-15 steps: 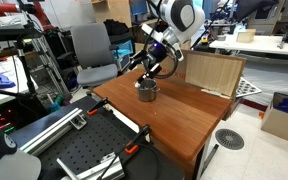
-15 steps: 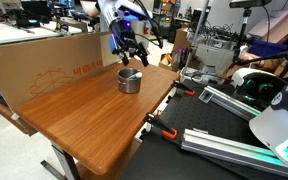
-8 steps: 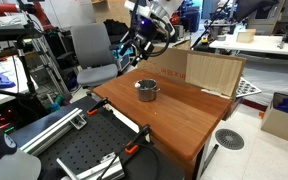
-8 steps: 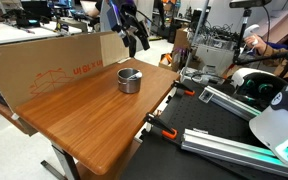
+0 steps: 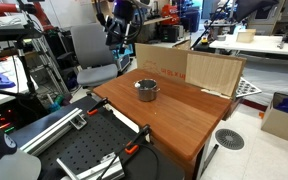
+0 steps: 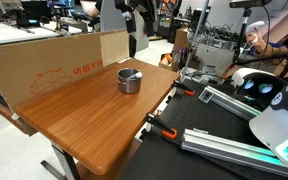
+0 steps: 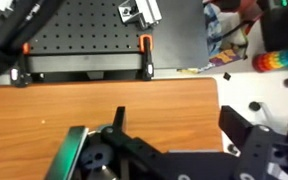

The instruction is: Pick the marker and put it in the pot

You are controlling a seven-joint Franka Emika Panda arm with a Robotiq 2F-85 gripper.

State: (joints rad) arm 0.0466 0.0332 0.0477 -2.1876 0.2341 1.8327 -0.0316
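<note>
The silvery pot stands on the wooden table in both exterior views (image 5: 147,90) (image 6: 130,80). Its inside is dark, and I can make out the marker there. My gripper (image 5: 117,38) (image 6: 134,42) hangs high above the table's far side, well clear of the pot. In the wrist view the gripper (image 7: 179,125) is open with nothing between its fingers, and mostly bare table wood (image 7: 84,110) shows below it. The pot is mostly hidden behind the gripper in the wrist view.
A cardboard panel (image 5: 212,72) (image 6: 54,65) stands upright along one table edge. A black perforated plate with clamps (image 5: 94,150) (image 7: 84,35) lies beside the table. An office chair (image 5: 89,50) stands behind it.
My gripper was low at the pot a second ago. It has since risen and pulled back, away from the pot. The pot has not moved.
</note>
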